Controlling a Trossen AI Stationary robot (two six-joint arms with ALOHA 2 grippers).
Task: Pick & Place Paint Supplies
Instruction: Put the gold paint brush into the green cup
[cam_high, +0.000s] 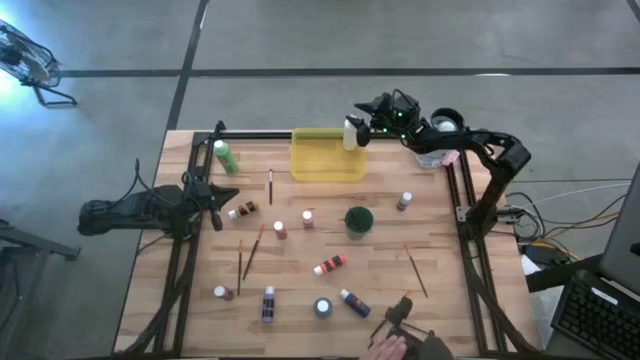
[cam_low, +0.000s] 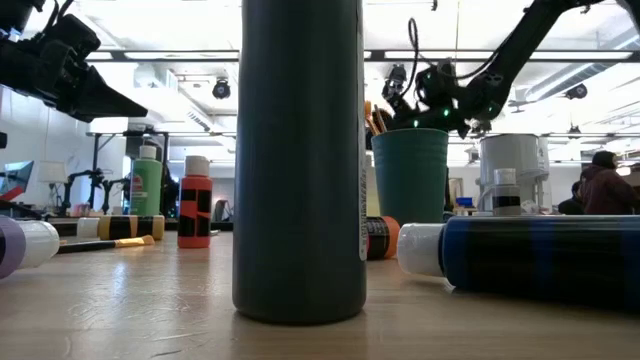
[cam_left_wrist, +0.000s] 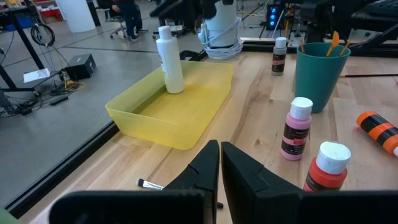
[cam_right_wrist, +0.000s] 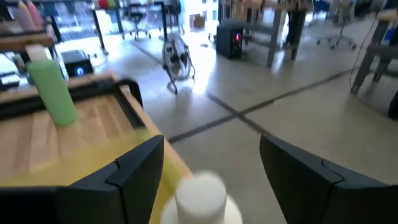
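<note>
Now placing: right gripper (cam_high: 358, 128) spread wide above 1 upright white plastic bottle (cam_high: 350, 134) in translucent yellow rectangular tray (cam_high: 325, 165). Next likely: retract, fetch another bottle. Left gripper (cam_high: 214, 192) pressed together, idle.

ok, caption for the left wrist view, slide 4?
White bottle standing upright in the yellow tray, left claw shut nearby over the table.

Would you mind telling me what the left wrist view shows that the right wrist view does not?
Only the left wrist view shows the dark green cup holding brushes, a pink bottle, a red bottle and the left tool, shut. Both wrist views show at least part of the green bottle and the open right tool. Both show the white bottle standing in the yellow tray.
</note>
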